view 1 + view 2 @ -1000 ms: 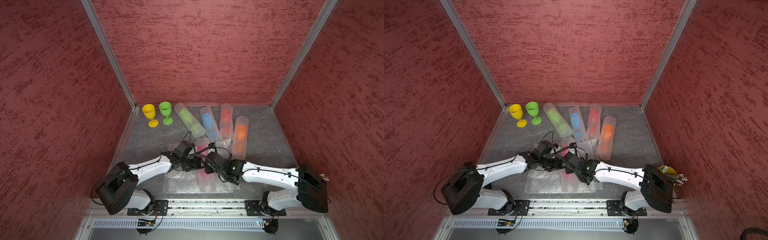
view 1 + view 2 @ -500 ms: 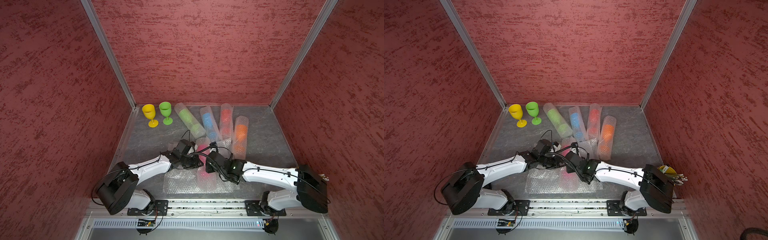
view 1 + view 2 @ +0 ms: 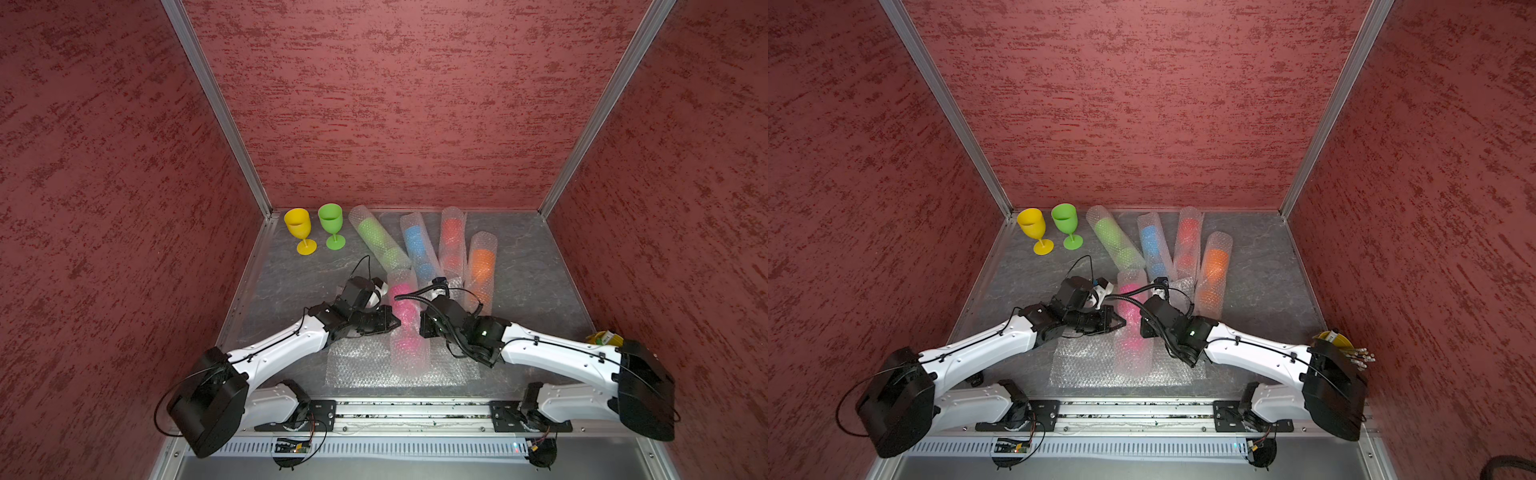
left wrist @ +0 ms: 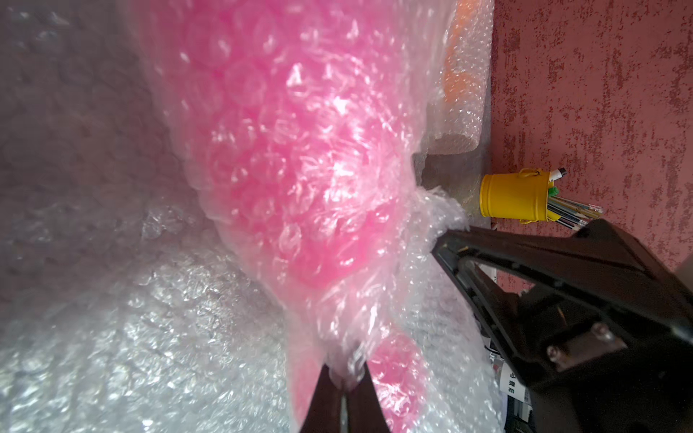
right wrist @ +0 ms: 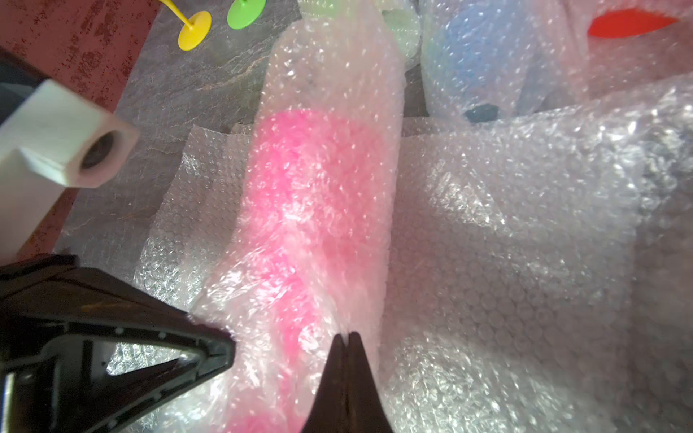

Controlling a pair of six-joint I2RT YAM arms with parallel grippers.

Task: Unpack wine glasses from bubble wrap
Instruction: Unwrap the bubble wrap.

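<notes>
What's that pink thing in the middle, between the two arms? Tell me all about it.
The pink bundle is a pink goblet rolled in a tube of clear, bubbly plastic wrap, its colour showing through hazily. It lies on its side across a flat bubble wrap sheet near the front of the grey table. The left gripper and right gripper, both shut, pinch folds of its wrap from opposite sides.

I'm running a robot test cell, a lab enclosure; red textured panels [image 3: 395, 104] framed by aluminium posts [image 3: 216, 104] close in the grey counter [image 3: 299, 282] beyond and beside my left end effector [image 3: 397, 322]; behind it, left arm [image 3: 282, 347] and right arm [image 3: 557, 353] bolt to a metal rail [image 3: 411, 409].
</notes>
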